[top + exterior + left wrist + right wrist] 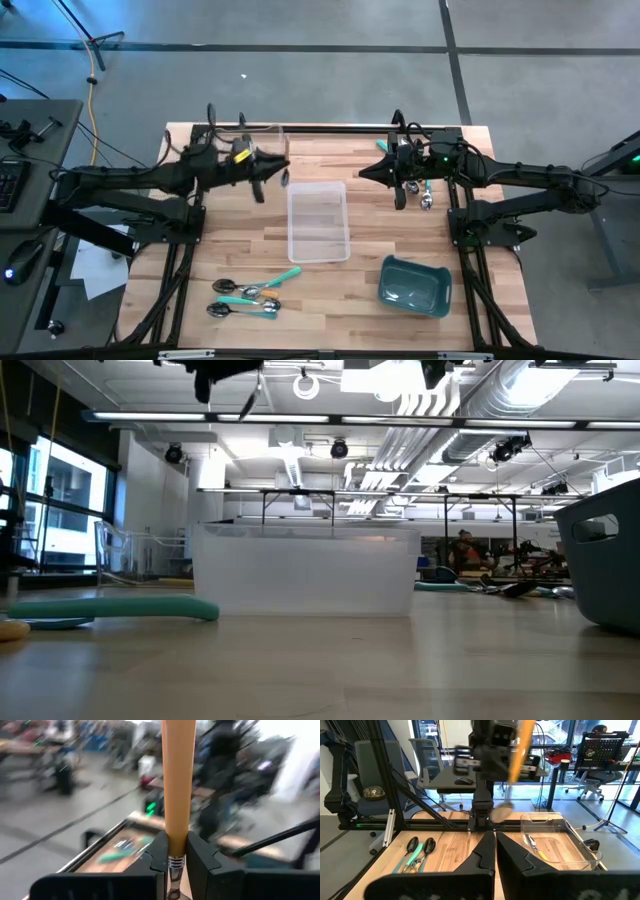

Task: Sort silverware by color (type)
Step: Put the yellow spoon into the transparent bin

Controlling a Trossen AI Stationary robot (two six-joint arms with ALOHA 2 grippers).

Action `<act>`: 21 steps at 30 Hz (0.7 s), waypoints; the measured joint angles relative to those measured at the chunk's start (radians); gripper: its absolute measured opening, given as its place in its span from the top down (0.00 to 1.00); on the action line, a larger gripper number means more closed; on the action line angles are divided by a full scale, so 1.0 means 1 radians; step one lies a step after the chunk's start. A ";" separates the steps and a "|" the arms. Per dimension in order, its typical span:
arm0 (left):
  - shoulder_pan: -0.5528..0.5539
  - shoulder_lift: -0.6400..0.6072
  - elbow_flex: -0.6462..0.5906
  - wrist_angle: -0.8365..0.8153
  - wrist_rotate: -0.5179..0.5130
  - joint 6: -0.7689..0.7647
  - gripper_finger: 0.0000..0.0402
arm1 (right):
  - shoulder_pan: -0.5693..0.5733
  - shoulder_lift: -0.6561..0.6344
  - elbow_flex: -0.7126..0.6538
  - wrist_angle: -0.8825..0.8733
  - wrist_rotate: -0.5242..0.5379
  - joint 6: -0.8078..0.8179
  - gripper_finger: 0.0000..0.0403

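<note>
Two arms hung above the wooden table (pixel 330 290), one on each side of a clear tray (pixel 318 221) standing at its middle. The left gripper (pixel 177 851) was clamped on an orange-handled spoon (pixel 178 780): in the left wrist view the handle rose straight up from between the dark fingers (pixel 160 851), and the ribbed metal neck showed just below them. From above, that gripper sat near the tray's far left corner, beside a second clear tray (pixel 262 140) at the table's far edge. The right wrist view showed the spoon's bowl hanging to the left of that second tray, where another orange-handled spoon (pixel 536 848) already lay.

Right gripper (pixel 495 851) had its fingers pressed together on nothing, raised near the far right of the table, with teal-handled spoons (pixel 426 192) lying beneath it on the wood.

Several more teal-handled spoons (pixel 250 295) lay in a loose cluster at the near left of the table, well apart from both grippers. A teal bin (pixel 414 285) stood at the near right.
</note>
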 joint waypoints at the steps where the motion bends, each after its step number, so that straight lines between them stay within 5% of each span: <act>1: 0.022 0.014 0.033 -0.065 -0.013 0.008 0.94 | 0.000 0.000 0.000 0.000 0.000 0.000 1.00; 10: 0.289 0.185 0.293 -0.633 -0.108 0.128 0.94 | 0.000 0.002 0.000 0.000 0.001 0.000 1.00; 21: 0.532 0.412 0.334 -0.866 -0.144 0.333 0.94 | 0.000 0.037 0.000 -0.009 0.003 0.028 1.00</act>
